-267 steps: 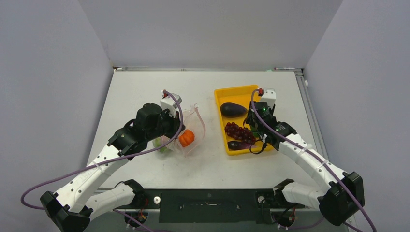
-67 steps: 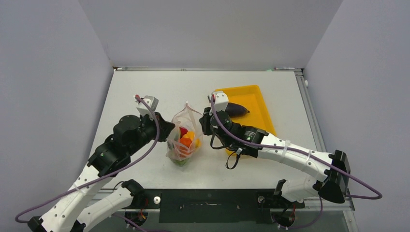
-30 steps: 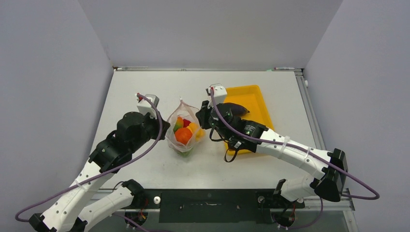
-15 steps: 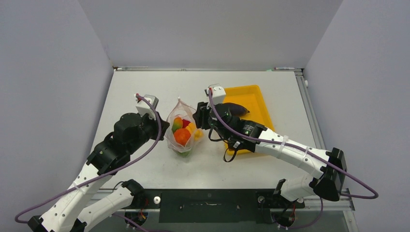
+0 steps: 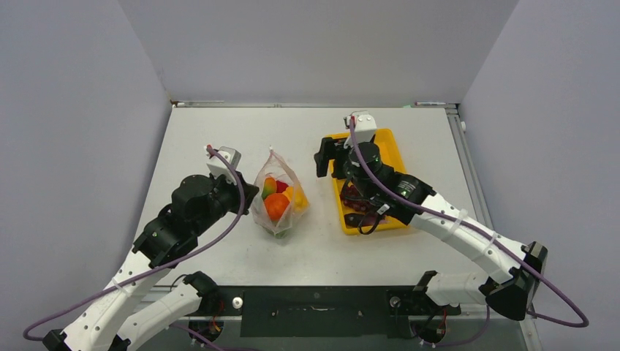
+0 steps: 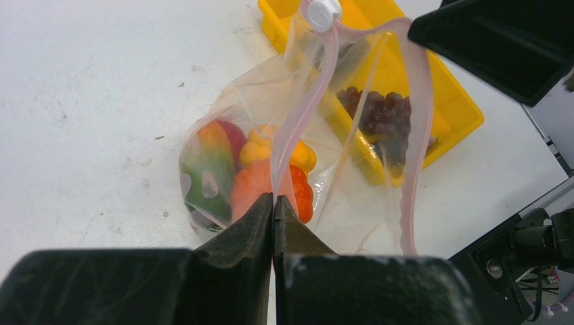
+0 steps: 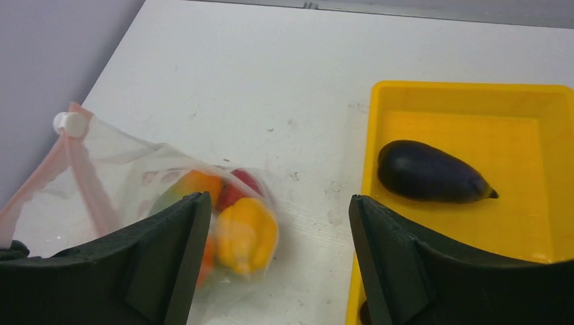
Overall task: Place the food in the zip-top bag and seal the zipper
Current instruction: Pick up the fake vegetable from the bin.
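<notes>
The clear zip-top bag [image 5: 278, 196] stands on the table left of centre, with an orange pumpkin [image 6: 252, 191], a green piece [image 6: 203, 177], a yellow piece [image 7: 249, 233] and a red piece inside. My left gripper [image 5: 250, 193] is shut on the pinkish-red zipper strip [image 6: 306, 101], its fingers [image 6: 237, 233] pinched together. The bag's mouth gapes, with the white slider [image 6: 321, 12] at its far end. My right gripper [image 5: 330, 156] is open and empty between the bag and the yellow tray [image 5: 385, 140]. The eggplant [image 7: 430, 173] and the grape cluster [image 6: 381, 119] lie in the tray.
The right arm reaches over the tray and hides most of it in the top view. Grey walls close the table at the back and sides. A metal rail runs along the table's right edge.
My right gripper has left the bag's right edge and moved right and back, over the tray's left rim. The left gripper still holds the bag, which has hardly moved.
</notes>
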`<action>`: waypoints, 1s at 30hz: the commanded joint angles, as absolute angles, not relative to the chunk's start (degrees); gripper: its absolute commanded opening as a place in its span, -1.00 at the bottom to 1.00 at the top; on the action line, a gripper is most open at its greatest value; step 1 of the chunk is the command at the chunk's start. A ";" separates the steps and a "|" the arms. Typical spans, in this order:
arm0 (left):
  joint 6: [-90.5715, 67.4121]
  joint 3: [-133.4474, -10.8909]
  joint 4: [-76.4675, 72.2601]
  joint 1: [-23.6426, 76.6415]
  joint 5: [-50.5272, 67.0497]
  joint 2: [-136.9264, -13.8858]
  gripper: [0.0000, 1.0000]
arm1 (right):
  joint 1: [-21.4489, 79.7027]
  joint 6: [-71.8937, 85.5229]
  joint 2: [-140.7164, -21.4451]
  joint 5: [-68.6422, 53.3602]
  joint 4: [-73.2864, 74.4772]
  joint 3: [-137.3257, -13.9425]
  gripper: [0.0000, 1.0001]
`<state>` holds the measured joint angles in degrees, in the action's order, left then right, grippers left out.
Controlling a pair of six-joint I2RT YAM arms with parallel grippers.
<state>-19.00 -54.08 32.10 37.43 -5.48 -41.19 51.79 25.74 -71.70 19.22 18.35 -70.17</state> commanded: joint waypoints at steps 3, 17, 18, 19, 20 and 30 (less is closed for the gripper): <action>-18.20 -53.79 29.02 36.89 -4.27 -40.00 -1.00 | 47.61 23.07 -67.33 24.32 21.62 -69.95 0.58; -17.84 -52.82 29.94 36.52 -4.41 -38.35 -1.00 | 36.03 21.08 -70.05 19.11 20.56 -61.78 0.96; -17.84 -52.73 30.00 36.48 -4.40 -38.24 -1.00 | 35.17 20.61 -70.73 18.15 20.04 -61.38 0.98; -17.84 -52.70 29.99 36.48 -4.37 -38.16 -1.00 | 34.28 20.21 -71.60 16.99 19.35 -61.14 0.99; -17.84 -52.68 30.05 36.43 -4.34 -38.23 -1.00 | 33.42 19.81 -72.34 16.14 18.70 -60.95 1.00; -17.75 -52.46 30.10 36.04 -4.06 -38.14 -1.00 | 27.01 16.28 -83.38 9.21 13.97 -61.35 0.79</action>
<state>-18.74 -52.80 31.88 36.53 -4.99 -38.68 28.88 18.35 -81.06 13.17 18.50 -60.99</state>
